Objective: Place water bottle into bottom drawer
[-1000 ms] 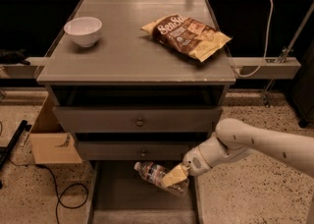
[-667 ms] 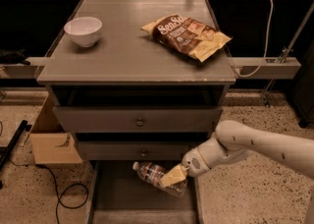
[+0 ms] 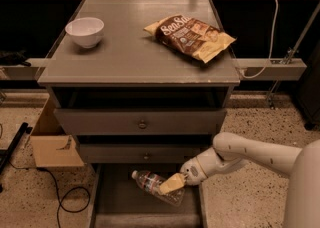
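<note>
The water bottle (image 3: 150, 182) is clear ribbed plastic with a label band and a white cap pointing left. It lies tilted over the open bottom drawer (image 3: 115, 202), the pulled-out grey tray at the foot of the cabinet. My gripper (image 3: 171, 184) comes in from the right on a white arm and is shut on the bottle's lower end, its tan fingers (image 3: 167, 186) wrapping it. I cannot tell whether the bottle touches the drawer floor.
The cabinet top (image 3: 125, 57) carries a white bowl (image 3: 85, 31) at the left and a brown chip bag (image 3: 190, 36) at the right. Two upper drawers with round knobs (image 3: 142, 124) are closed. A cardboard box (image 3: 52, 142) and cables sit on the floor left.
</note>
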You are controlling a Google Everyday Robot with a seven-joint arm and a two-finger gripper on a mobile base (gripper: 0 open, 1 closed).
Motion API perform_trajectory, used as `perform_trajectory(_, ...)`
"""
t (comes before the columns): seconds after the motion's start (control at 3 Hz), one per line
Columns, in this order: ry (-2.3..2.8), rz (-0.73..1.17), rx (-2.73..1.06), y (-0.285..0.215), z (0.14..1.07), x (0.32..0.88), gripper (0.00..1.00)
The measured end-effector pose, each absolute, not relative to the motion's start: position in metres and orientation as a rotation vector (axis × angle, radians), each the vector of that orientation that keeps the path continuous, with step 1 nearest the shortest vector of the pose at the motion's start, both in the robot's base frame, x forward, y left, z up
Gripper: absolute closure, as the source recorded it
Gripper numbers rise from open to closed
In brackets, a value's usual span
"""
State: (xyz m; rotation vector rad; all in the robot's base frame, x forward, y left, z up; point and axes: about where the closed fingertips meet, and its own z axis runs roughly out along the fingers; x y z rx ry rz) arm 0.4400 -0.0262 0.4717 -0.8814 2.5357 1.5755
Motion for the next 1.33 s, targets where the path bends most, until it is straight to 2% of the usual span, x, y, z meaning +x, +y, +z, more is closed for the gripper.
perform_trajectory(1.0, 2.477, 1.689, -0.816, -0.030, 0.438, 0.423, 1.00)
perform_trajectory(1.33, 2.342, 1.593, -0.981, -0.027, 0.452, 0.424, 1.00)
